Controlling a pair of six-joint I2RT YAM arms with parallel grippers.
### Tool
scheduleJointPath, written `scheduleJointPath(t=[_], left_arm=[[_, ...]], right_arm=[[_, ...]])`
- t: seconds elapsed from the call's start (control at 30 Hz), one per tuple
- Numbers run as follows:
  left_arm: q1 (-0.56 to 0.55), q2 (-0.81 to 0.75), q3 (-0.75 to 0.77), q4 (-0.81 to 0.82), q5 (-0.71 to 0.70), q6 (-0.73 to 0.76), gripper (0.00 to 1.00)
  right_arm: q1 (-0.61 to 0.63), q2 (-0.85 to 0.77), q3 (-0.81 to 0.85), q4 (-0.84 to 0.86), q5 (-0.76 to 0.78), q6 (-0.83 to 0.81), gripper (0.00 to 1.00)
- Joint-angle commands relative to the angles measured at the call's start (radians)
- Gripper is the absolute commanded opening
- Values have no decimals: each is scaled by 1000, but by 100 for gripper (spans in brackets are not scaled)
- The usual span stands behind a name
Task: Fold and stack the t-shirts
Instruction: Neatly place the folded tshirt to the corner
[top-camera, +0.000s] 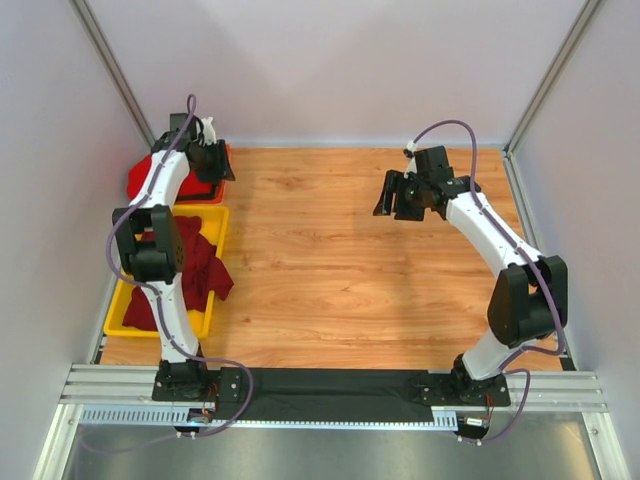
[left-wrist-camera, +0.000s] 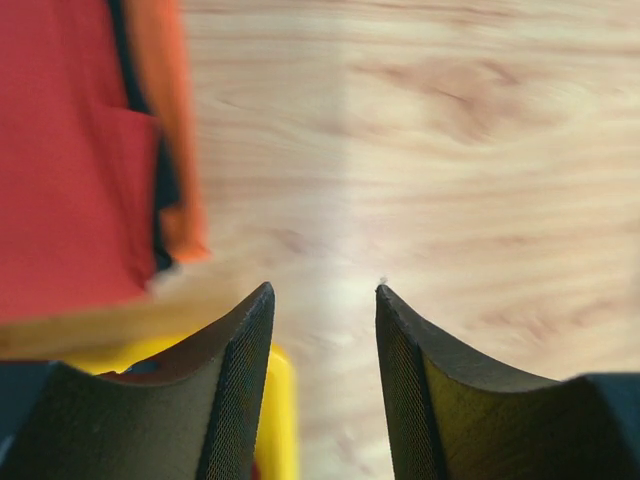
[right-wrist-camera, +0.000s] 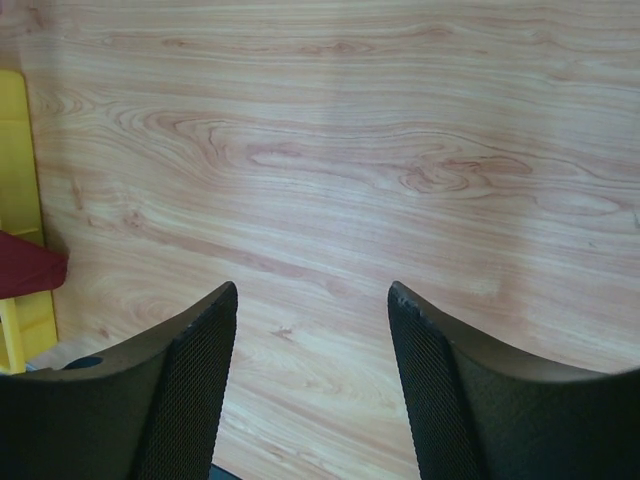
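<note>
A bright red folded t-shirt (top-camera: 142, 180) lies at the back left corner, with black and orange layers under its edge in the left wrist view (left-wrist-camera: 70, 150). Dark maroon t-shirts (top-camera: 197, 262) lie crumpled in the yellow tray (top-camera: 118, 300), one hanging over its right rim. My left gripper (top-camera: 220, 165) is open and empty, just right of the red shirt's edge, above bare wood (left-wrist-camera: 325, 290). My right gripper (top-camera: 396, 203) is open and empty above the table's back middle (right-wrist-camera: 312, 290). A maroon corner (right-wrist-camera: 30, 268) shows at the far left of the right wrist view.
The yellow tray stands along the table's left edge, its corner showing in the left wrist view (left-wrist-camera: 276, 400) and its side in the right wrist view (right-wrist-camera: 15, 150). White walls enclose the wooden table (top-camera: 340, 270) on three sides. A black mat (top-camera: 330, 390) lies at the near edge.
</note>
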Motion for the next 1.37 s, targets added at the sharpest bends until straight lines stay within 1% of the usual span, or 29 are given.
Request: scheduleJointPath(t=[0.0,0.07,0.1,0.13,0.17,0.2,0.27,0.3,0.33,0.37,0.4,0.43,0.47,0.5,0.53,0.63,0.77,0.87,1.03,1.33], left_arm=[[-118,-228,-34,-26,78,-26,52],[-167,-287,-91,-46,67,-32,51],[-221,-357,-118,-46,67,-42,50],[-250,-398,-181,-41,61,-45,50],[-306,-443,-219,-23,48,-52,50],[-331,-534,-299,-12,38,-63,52],[-385,-629,-374,29,27,-89,55],[-397,-714,-408,40,44,-92,60],[-405,-754,-463,49,47,-104,76],[-411,-831,-511,51,46,-112,83],[-413,-868,-511,54,57,-120,83],[-413,-905,-560,60,78,-127,95],[-414,-942,-588,75,90,-155,100],[-414,-1007,-615,85,104,-173,100],[-414,-1040,-673,94,138,-184,99],[-414,-1143,-759,122,153,-230,100],[-414,-1236,-801,125,158,-229,99],[-414,-1275,-807,131,150,-220,100],[-414,-1284,-783,122,152,-206,99],[-414,-1287,-761,123,170,-224,99]], right_arm=[[3,-86,53,-61,27,20,64],[4,-151,41,-84,21,33,64],[4,-175,30,-89,18,39,66],[4,-233,9,-95,16,51,68],[4,-263,-8,-107,18,57,70],[4,-299,-36,-112,30,63,82],[4,-404,-70,-127,38,74,100],[4,-439,-85,-127,45,77,100],[4,-512,-124,-126,54,85,100],[4,-545,-140,-124,67,90,100],[4,-573,-160,-124,67,94,100],[3,-605,-172,-126,82,100,100],[4,-655,-197,-132,93,117,100],[6,-683,-209,-133,99,120,100],[4,-706,-221,-130,99,128,100],[4,-774,-257,-132,97,149,100],[3,-821,-264,-149,96,163,100],[4,-854,-264,-141,88,165,100],[4,-900,-264,-115,76,168,100],[3,-912,-271,-116,85,172,100]])
